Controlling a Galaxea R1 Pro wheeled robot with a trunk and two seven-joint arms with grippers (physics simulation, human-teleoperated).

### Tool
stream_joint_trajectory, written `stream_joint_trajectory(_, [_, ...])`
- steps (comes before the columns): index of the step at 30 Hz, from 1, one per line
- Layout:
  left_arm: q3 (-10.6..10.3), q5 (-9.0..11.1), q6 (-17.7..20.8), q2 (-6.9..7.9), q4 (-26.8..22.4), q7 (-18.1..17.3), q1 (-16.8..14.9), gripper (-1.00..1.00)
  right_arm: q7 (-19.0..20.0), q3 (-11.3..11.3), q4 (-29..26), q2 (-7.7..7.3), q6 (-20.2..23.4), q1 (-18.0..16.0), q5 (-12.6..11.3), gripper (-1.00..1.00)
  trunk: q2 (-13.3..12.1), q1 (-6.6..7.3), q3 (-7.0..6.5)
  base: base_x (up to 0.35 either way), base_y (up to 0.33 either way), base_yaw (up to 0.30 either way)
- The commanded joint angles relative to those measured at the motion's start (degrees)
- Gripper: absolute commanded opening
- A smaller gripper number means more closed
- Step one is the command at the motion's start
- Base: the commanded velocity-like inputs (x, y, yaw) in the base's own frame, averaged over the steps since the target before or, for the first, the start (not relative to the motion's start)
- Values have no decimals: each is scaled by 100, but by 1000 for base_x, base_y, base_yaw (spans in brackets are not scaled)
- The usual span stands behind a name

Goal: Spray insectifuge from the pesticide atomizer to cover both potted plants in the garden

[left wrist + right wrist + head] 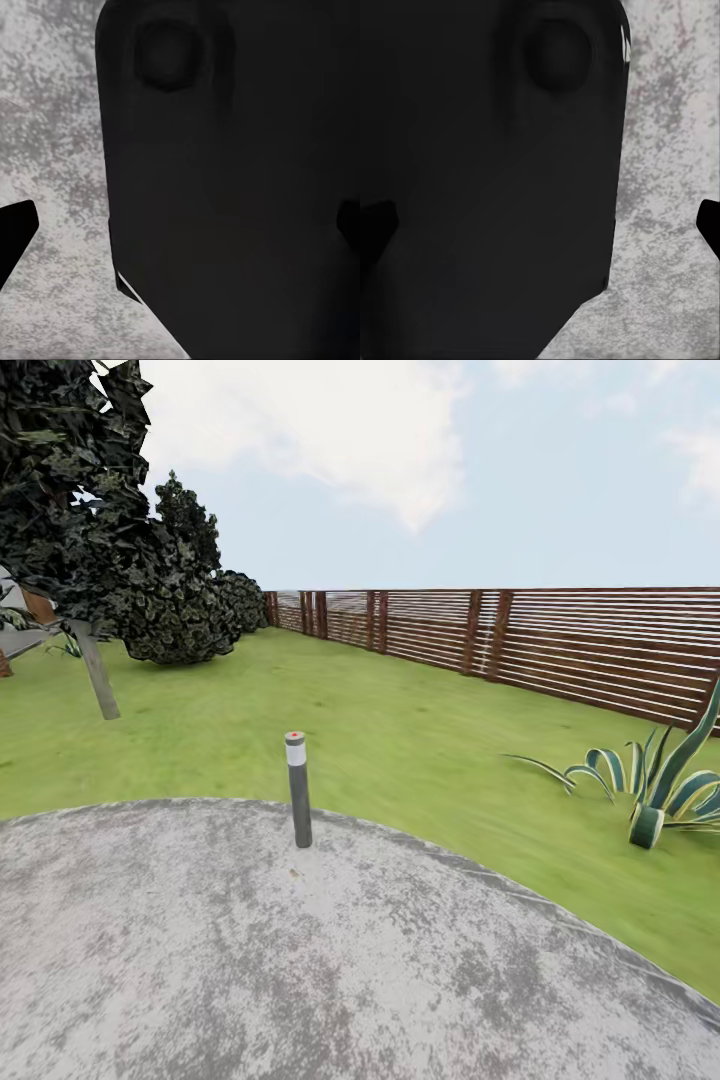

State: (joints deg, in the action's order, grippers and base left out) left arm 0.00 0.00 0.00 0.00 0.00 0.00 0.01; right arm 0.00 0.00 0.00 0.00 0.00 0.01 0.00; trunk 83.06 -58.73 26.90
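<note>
The garden lies ahead in the head view: a round mottled-grey stone patio (300,960) bordered by green lawn (400,730) and a brown slat fence (560,640). The pesticide atomizer and both potted plants are out of view. In the left wrist view my left gripper (180,232) hangs over the patio stone, one dark fingertip (15,236) at each edge of the picture, open and empty. My right gripper (540,229) is the same, with its fingertips (709,225) spread wide. A dark part of my own body fills much of both wrist views.
A short grey bollard light (298,790) stands at the patio's far rim. A big striped agave (660,780) grows from the grass at the right. Dark trees and bushes (120,560) stand at the left, one with a slanted trunk (97,675).
</note>
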Motion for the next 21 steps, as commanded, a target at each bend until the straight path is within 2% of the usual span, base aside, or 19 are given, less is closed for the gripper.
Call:
stream_joint_trajectory(1, [0,0,0,0,0,0,-1,100,0,0,0,0,0,-1,0,100,2,0,3,0,0,0])
stream_joint_trajectory(5, [9,27,33,-44,51,-44,0,100,-54,9,-107,114,8,12,2,100,2,0,3,0,0,0])
stream_joint_trajectory(21, [6,28,12,-47,81,-44,0,100,-70,-20,-194,184,-19,11,-27,100,2,0,3,0,0,0])
